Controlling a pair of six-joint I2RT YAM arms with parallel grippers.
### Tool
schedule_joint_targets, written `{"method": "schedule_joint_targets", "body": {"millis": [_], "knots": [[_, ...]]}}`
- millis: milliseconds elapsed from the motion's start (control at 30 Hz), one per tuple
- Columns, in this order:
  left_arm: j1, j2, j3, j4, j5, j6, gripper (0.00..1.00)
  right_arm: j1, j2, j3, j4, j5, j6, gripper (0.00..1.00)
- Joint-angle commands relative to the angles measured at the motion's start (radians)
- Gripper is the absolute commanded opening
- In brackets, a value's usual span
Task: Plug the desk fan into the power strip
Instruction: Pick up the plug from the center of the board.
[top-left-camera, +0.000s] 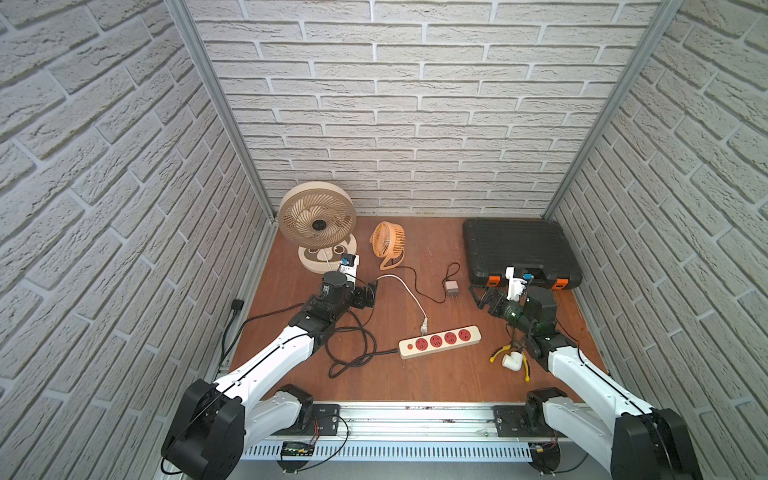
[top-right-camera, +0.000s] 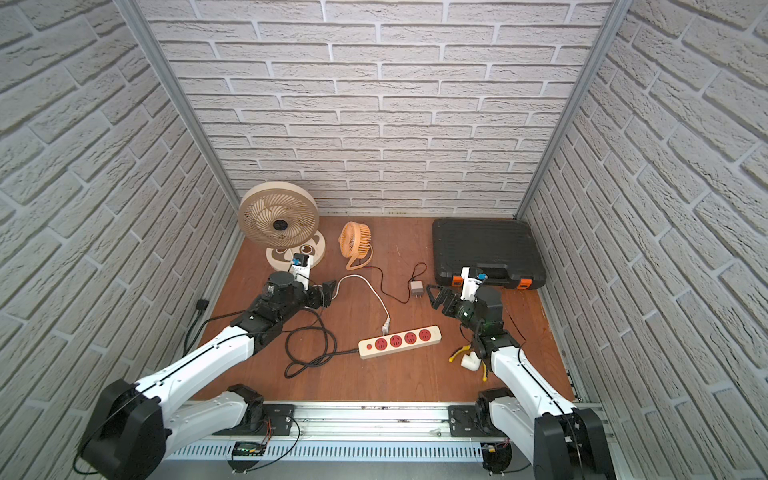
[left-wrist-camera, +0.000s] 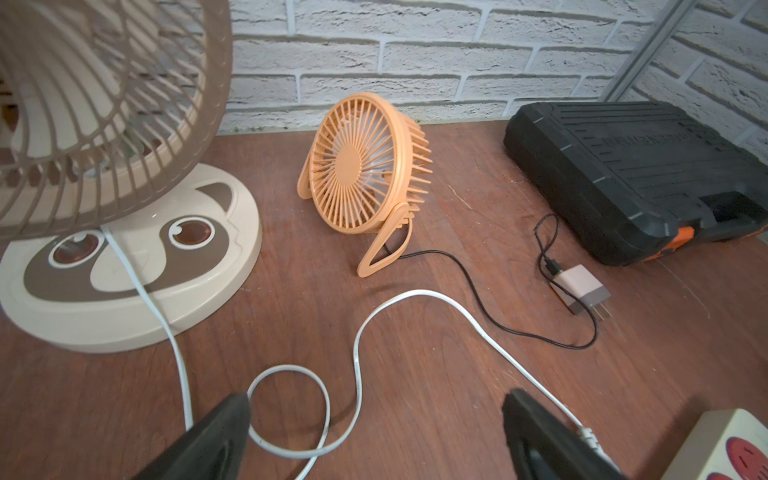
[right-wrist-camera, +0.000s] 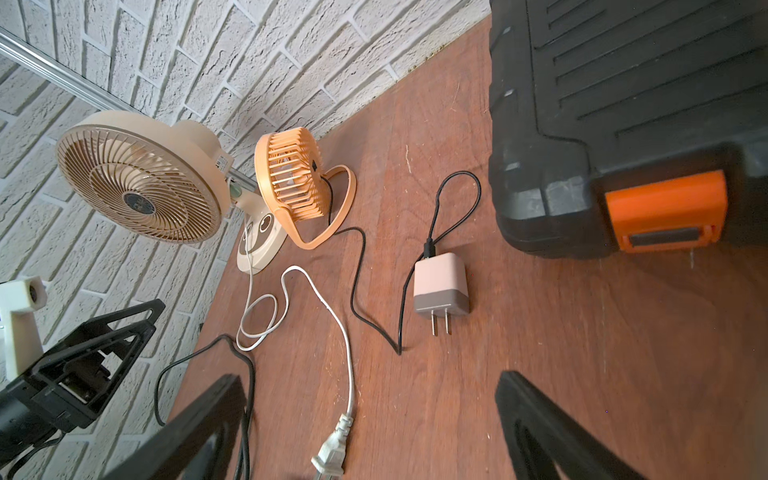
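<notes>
Nothing is plugged in yet — the power strip (top-left-camera: 439, 341) lies at the table's (top-left-camera: 415, 382) six o'clock, a white plug (top-left-camera: 423, 328) loose at its ten o'clock. Both the left gripper (top-left-camera: 371, 292) and right gripper (top-left-camera: 478, 297) gape wide, empty.

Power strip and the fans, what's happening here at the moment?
Nothing is held yet. The left pincer and the right pincer both hang open over the table. The white plug of the beige fan lies beside the power strip, not in a socket. The adapter of the orange fan lies loose near the black case. All four red sockets are empty.
</notes>
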Motion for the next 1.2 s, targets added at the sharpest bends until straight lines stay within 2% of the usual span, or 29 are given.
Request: {"method": "schedule_joint_targets", "body": {"millis": [0,67,233,367,467,600,800,967,1100,1167], "knots": [[0.058,-0.01,-0.055,0.072,0.014,-0.124,0.98,0.051,0.029,0.01,0.086,0.044,-0.045,0.99],[0.08,0.01,-0.052,0.071,0.025,-0.162,0.98,0.089,0.063,0.014,0.099,0.076,-0.056,0.99],[0.061,0.082,-0.101,0.268,0.121,-0.125,0.98,0.18,0.171,0.048,0.127,0.115,-0.07,0.99],[0.051,0.128,-0.058,0.248,0.221,-0.127,0.98,0.202,0.254,0.088,0.125,0.085,-0.064,0.99],[0.031,0.177,-0.003,0.205,0.32,-0.11,0.98,0.202,0.29,0.14,0.055,0.06,-0.074,0.99],[-0.021,0.272,0.072,0.161,0.396,-0.083,0.98,0.202,0.276,0.171,-0.034,0.083,-0.106,0.99],[-0.11,0.397,0.196,0.024,0.386,-0.041,0.95,0.202,0.221,0.176,-0.124,0.142,-0.149,0.99],[-0.172,0.504,0.311,-0.131,0.358,0.003,0.85,0.202,0.223,0.178,-0.133,0.16,-0.147,0.99],[-0.183,0.569,0.367,-0.191,0.348,-0.023,0.7,0.202,0.227,0.184,-0.14,0.156,-0.146,0.99],[-0.191,0.578,0.373,-0.209,0.287,-0.039,0.69,0.203,0.222,0.182,-0.144,0.159,-0.145,0.99]]}}
